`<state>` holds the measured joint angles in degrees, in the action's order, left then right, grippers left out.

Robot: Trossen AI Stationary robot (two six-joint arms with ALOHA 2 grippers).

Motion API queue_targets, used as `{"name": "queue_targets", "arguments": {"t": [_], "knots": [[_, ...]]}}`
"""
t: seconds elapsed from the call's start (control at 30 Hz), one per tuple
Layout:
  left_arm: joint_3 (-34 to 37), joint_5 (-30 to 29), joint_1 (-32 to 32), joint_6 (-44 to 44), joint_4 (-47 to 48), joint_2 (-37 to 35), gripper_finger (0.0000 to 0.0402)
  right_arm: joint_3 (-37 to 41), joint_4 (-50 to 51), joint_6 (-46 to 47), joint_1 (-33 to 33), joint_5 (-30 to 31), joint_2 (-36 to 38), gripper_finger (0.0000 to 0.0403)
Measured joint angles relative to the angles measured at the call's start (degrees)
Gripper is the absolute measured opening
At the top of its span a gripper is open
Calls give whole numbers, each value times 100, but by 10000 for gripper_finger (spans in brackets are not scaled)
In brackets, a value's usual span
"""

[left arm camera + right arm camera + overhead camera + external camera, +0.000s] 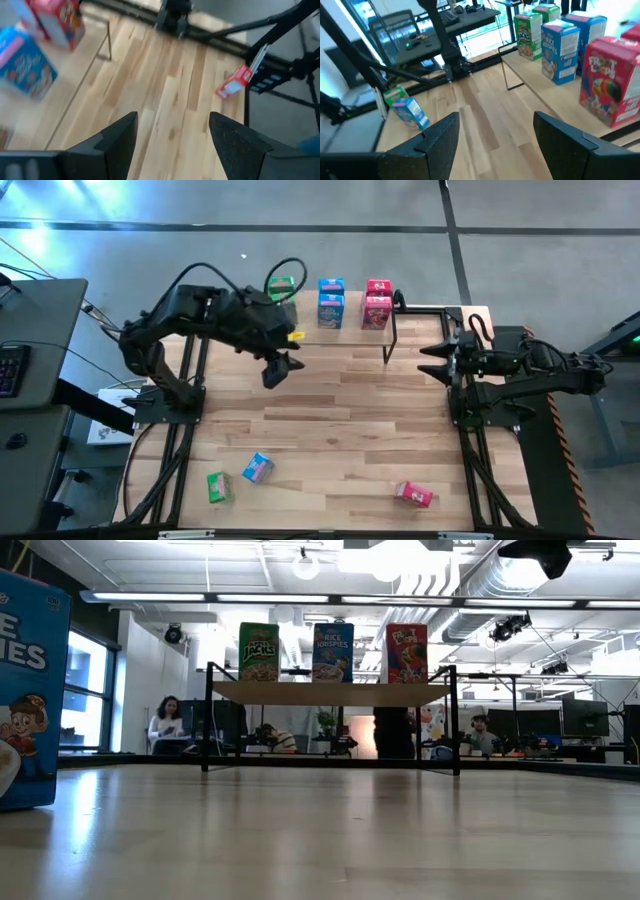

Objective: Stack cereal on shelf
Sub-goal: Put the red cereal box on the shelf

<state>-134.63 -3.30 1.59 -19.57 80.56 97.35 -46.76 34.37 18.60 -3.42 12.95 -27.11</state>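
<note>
Six small printed cardboard cereal boxes [331, 302] stood on the low wood-topped, black-legged shelf [420, 335]; three more [257, 468] lay on the wooden surface [340, 420]. The left hand [280, 368], fingers spread and empty, hovered just before the shelf. The right hand [435, 360] waited spread at the surface's edge.

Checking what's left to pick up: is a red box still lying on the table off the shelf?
Yes, the high view shows a red box lying on the table, far from the shelf.

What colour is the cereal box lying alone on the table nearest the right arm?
Red-pink; the fallen box shows best in the high view.
</note>
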Motion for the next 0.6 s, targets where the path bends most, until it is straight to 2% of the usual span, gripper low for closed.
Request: {"name": "queue_targets", "arguments": {"t": [0.2, 0.43, 0.6], "knots": [[0, -407, 268, -511, 955, 10, 237, 0, -334, 193, 0, -382, -44, 248], [72, -499, 502, -654, 945, 13, 237, 0, -821, -184, 0, -622, -257, 252], [72, -501, 535, -833, 945, 14, 237, 0, -1124, -139, 0, -1070, -482, 272]]}}
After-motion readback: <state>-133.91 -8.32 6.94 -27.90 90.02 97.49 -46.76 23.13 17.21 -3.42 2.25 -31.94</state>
